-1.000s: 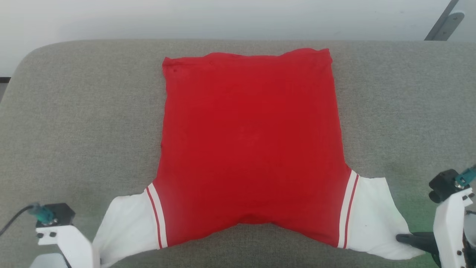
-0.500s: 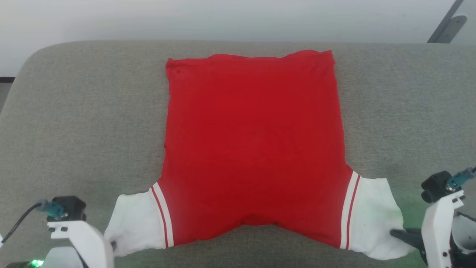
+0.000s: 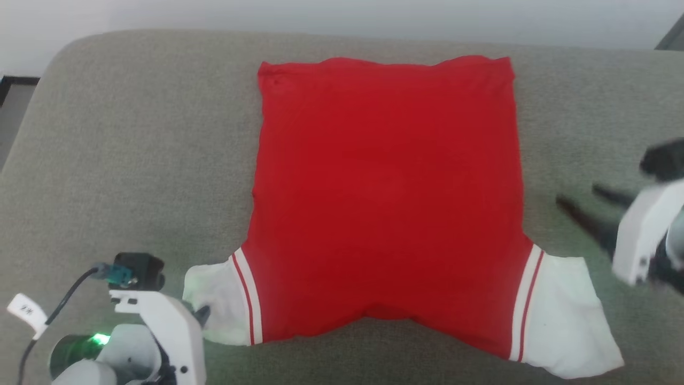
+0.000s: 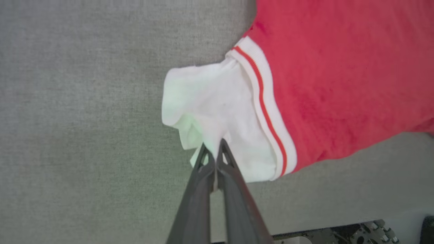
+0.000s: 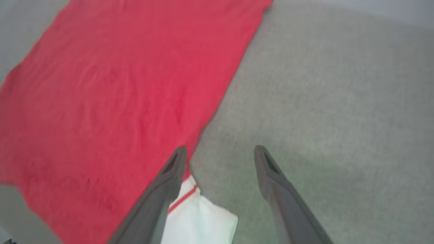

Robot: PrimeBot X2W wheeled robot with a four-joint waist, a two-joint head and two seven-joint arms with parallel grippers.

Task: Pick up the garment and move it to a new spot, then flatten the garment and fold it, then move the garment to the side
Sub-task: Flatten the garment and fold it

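The garment (image 3: 385, 187) lies spread flat on the grey cushion, plain red side up, its hem at the far side. Its white sleeves, trimmed in red and white stripes, point toward me. My left gripper (image 3: 202, 314) is shut on the edge of the left sleeve (image 3: 216, 299); in the left wrist view the closed fingertips (image 4: 213, 149) pinch the bunched white cloth (image 4: 217, 105). My right gripper (image 3: 574, 192) hangs open and blurred to the right of the red body, clear of the right sleeve (image 3: 566, 321). Between its spread fingers (image 5: 220, 150) is bare cushion, with the sleeve (image 5: 203, 220) below.
The grey fabric cushion (image 3: 133, 160) has a rounded far-left corner and a pale wall behind it. Bare cushion lies on both sides of the garment. A strip of floor (image 3: 13, 117) shows past the left edge. Part of my base (image 4: 356, 230) shows low in the left wrist view.
My right gripper has opened, let go of the right sleeve and moved toward the far side. The left gripper still grips the left sleeve, which is now more bunched. The camera has shifted.
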